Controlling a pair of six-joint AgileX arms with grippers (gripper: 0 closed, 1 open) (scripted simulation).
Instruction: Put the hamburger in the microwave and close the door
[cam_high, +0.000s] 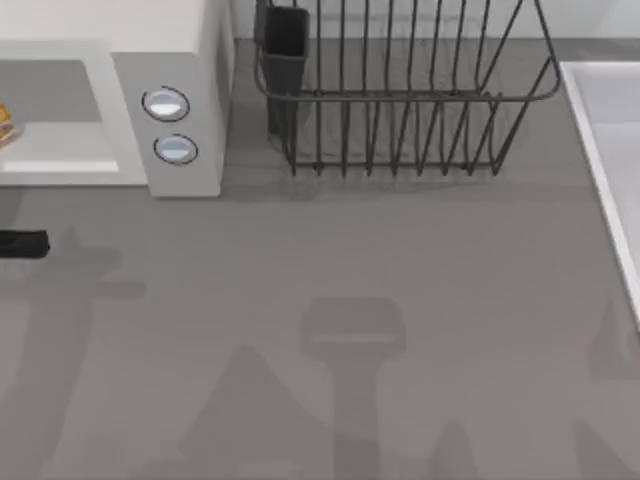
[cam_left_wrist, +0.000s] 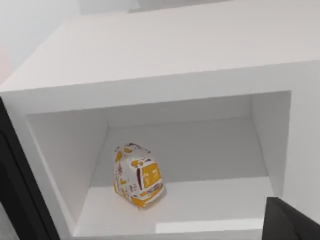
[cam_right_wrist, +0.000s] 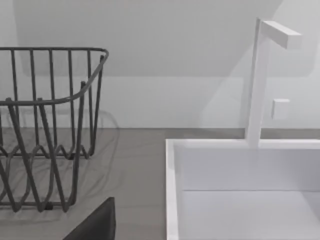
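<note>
From above, the hamburger (cam_high: 5, 125) sits inside the microwave (cam_high: 180, 60) at nine o'clock; my left gripper (cam_high: 22, 244) shows as a dark tip just below the opening, and I cannot tell its finger state.

Left wrist: burger resting on the cavity floor, the door (cam_left_wrist: 12, 190) open at the edge. I judge closing remains.

Right wrist: dish rack (cam_right_wrist: 50, 125) and sink (cam_right_wrist: 240, 175); that arm idles.

- I see a grey table (cam_high: 400, 300) carrying everything.
- The white microwave (cam_high: 185, 60) stands on it at the far left.
- A dark wire dish rack (cam_high: 400, 100) sits just beside the microwave, at the back.
- A white sink (cam_high: 610, 130) lies at the right edge.
</note>
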